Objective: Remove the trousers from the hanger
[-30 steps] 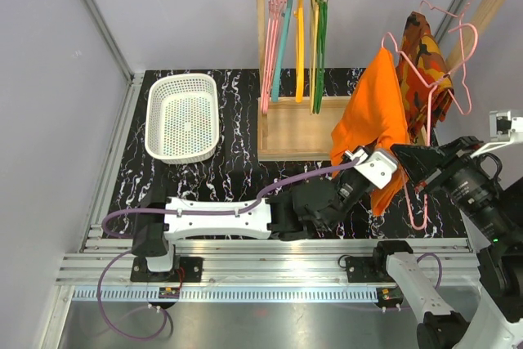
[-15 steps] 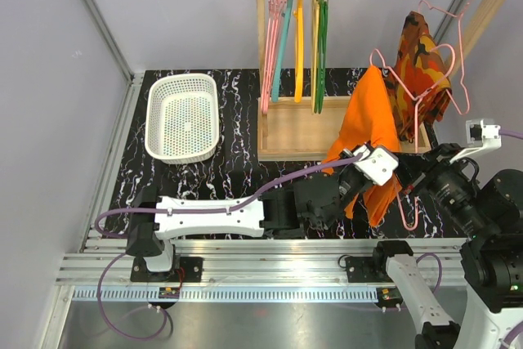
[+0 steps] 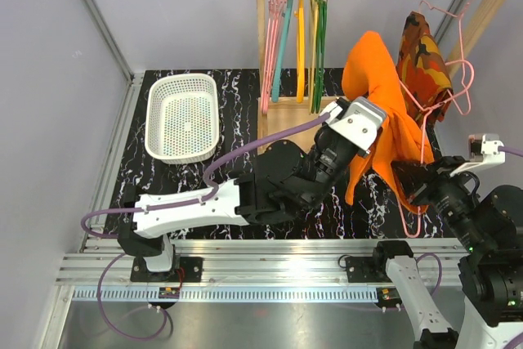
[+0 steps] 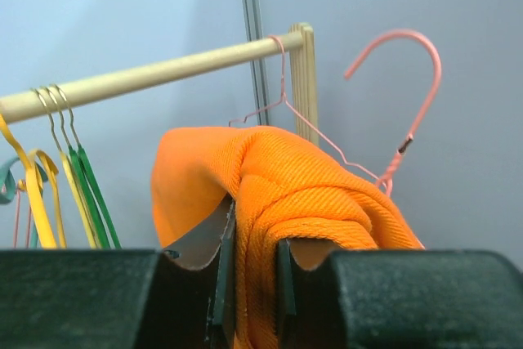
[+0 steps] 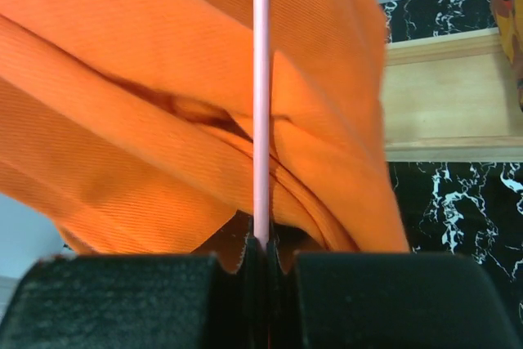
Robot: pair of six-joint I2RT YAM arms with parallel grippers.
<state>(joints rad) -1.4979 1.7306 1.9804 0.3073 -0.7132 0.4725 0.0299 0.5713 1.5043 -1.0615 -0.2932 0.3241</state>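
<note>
Orange trousers (image 3: 377, 79) now higher, clamped in left hand (image 4: 249, 277); right hand (image 5: 265, 263) pinches hanger (image 5: 260, 79).

The right gripper (image 5: 265, 257) pinches a thin pink hanger (image 5: 260, 104) wire in front of bright orange trousers (image 5: 139, 112).
Its black jaws meet on the wire, which rises straight up the middle. Folded orange cloth fills most of the view behind it. At right, a pale wooden board (image 5: 453, 96) lies across the black marbled table (image 5: 462, 210).
</note>
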